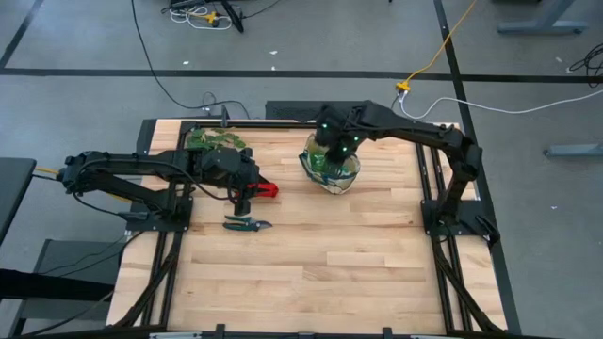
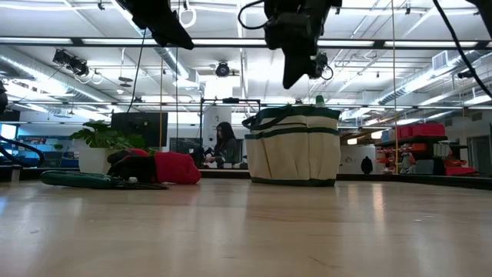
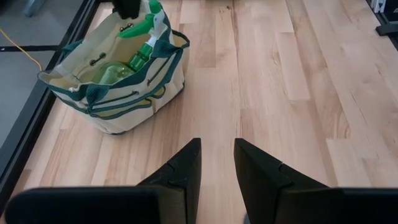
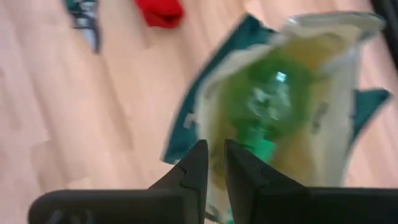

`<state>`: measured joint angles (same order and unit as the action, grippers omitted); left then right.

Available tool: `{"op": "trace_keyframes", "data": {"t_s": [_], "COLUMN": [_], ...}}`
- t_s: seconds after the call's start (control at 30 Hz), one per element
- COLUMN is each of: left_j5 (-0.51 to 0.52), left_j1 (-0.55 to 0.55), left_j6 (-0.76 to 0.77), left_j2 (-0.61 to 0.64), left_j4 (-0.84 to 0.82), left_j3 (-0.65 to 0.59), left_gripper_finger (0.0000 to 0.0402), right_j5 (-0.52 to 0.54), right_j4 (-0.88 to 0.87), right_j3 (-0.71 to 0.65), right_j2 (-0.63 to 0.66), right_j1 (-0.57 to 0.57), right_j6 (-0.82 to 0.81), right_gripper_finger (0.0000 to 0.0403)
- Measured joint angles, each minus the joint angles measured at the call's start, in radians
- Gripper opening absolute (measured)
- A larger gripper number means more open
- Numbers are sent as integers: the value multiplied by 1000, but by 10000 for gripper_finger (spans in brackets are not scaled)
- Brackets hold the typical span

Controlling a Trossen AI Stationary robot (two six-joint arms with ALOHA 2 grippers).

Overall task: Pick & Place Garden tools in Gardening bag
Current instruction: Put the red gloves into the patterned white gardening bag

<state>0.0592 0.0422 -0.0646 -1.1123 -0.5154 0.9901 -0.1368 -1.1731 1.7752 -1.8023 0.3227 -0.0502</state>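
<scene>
Fingers first: on my left gripper (image 1: 242,203) the two dark fingers (image 3: 180,174) stand slightly apart with only bare wood showing between them, holding nothing. That gripper hangs over the left half of the pale wooden plank bench (image 1: 311,264), high above the crumpled red fabric gloves (image 1: 266,189), which lie flat on the boards. A little nearer the front edge lie the dark-handled pruning shears (image 1: 247,224), on their side, apart from the gloves. Behind my left arm, at the back-left corner of the bench, sits a leafy green plant sprig (image 1: 215,140).

Moving right, past a bare stretch of boards, the soft round cream fabric gardening bag with dark green trim (image 1: 332,169) stands upright near the back middle of the bench. Inside it the green plastic spray bottle (image 3: 134,53) leans with its trigger end poking up above the rim.

My right gripper (image 1: 337,151) hovers directly over the mouth of the bag, clear of the rim as seen from bench height. Its fingers (image 4: 186,171) are nearly together, a narrow gap between them, and nothing is caught there; the bottle's green cap sits just beyond the tips.

I cannot make out the wooden-handled rake anywhere.
</scene>
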Motion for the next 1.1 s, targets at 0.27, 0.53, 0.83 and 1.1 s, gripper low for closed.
{"op": "trace_keyframes", "data": {"t_s": [0.27,0.53,0.83,1.1], "left_j5": [0,152,196,195], "left_j1": [0,0,0,0], "left_j6": [0,-15,-45,-45], "left_j2": [0,0,0,0], "left_j4": [-54,-203,-242,-241], "left_j3": [0,0,0,0], "left_gripper_finger": [103,103,103,103], "right_j5": [-40,-85,-89,-82], "right_j4": [60,113,143,146], "right_j3": [0,0,0,0], "right_j2": [0,0,0,0], "right_j1": [-72,-172,-251,-271], "right_j6": [7,8,3,-24], "right_gripper_finger": [49,49,49,49]}}
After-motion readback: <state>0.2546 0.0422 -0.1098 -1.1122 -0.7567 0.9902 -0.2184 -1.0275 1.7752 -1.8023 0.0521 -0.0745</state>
